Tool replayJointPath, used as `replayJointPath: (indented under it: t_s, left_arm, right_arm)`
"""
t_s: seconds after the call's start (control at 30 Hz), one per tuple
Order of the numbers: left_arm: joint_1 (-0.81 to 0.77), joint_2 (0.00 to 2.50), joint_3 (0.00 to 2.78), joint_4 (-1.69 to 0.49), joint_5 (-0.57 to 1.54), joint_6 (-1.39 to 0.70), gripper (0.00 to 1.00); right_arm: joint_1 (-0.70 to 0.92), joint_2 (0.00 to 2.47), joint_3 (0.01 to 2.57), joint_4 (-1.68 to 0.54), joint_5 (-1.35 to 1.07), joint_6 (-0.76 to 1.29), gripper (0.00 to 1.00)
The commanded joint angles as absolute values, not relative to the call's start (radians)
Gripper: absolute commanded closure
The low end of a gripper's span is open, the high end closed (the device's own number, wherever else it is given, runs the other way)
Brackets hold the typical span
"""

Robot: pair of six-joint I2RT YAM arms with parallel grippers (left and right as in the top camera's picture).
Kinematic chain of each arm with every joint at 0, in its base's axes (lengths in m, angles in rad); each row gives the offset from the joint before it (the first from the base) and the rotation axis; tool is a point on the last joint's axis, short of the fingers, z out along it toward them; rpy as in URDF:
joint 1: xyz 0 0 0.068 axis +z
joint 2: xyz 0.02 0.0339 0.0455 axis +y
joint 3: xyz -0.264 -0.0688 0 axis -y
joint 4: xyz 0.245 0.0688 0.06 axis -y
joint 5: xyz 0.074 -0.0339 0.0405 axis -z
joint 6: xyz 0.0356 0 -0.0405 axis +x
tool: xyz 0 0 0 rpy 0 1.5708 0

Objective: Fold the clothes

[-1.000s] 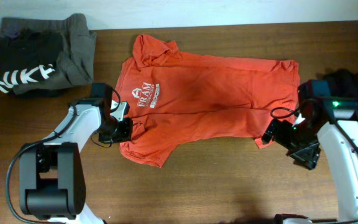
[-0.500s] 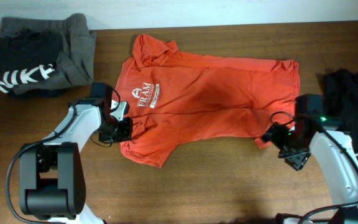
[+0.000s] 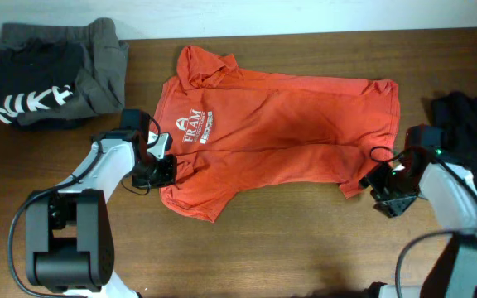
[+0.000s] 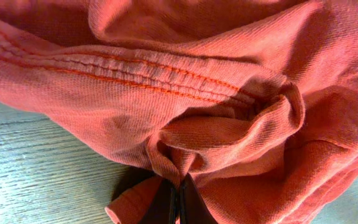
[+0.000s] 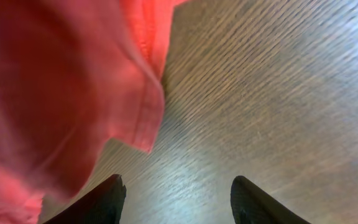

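Note:
The red-orange shirt [image 3: 280, 124] lies spread across the table's middle, its white lettering [image 3: 195, 130] facing up. My left gripper [image 3: 162, 170] sits at the shirt's lower left edge. It is shut on a bunched fold of the shirt's fabric [image 4: 229, 130], pinched between the left gripper's [image 4: 179, 202] dark fingers. My right gripper [image 3: 373, 178] is at the shirt's lower right corner. In the right wrist view the right gripper [image 5: 176, 196] is open over bare wood, and the shirt's hem corner [image 5: 143, 118] hangs just ahead and left of its fingertips [image 5: 107, 198].
A heap of dark grey and black clothes [image 3: 52, 79] with white lettering lies at the back left. A black garment [image 3: 464, 132] lies at the right edge, beside my right arm. The wooden table [image 3: 305, 240] runs along the front.
My right arm has swung and come down toward the table beside the shirt's lower right corner. The left gripper and the shirt's left side have not moved.

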State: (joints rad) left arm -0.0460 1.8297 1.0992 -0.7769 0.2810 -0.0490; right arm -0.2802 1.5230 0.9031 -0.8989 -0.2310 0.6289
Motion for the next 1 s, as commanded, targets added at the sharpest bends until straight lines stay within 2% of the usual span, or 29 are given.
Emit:
replayJointPath:
  t_s: [0.0, 0.27, 0.83, 0.97]
  left_arm:
    - [-0.041, 1.840, 1.093, -0.774, 0.293, -0.059, 0.99]
    - [-0.041, 1.840, 1.093, -0.773, 0.293, -0.059, 0.99]
    - [-0.041, 1.840, 1.093, -0.759, 0.297, -0.064, 0.99]
    - [-0.041, 1.840, 1.093, -0.759, 0.297, -0.067, 0.99]
  right_arm:
    - [-0.281, 1.612, 0.895, -0.857, -0.283, 0.645, 0.40]
    - [-0.281, 1.658, 0.896, -0.791, -0.333, 0.645, 0.40]
    - [-0.281, 1.732, 0.896, -0.744, -0.250, 0.664, 0.41]
    - [-0.281, 1.746, 0.896, -0.737, -0.245, 0.664, 0.47]
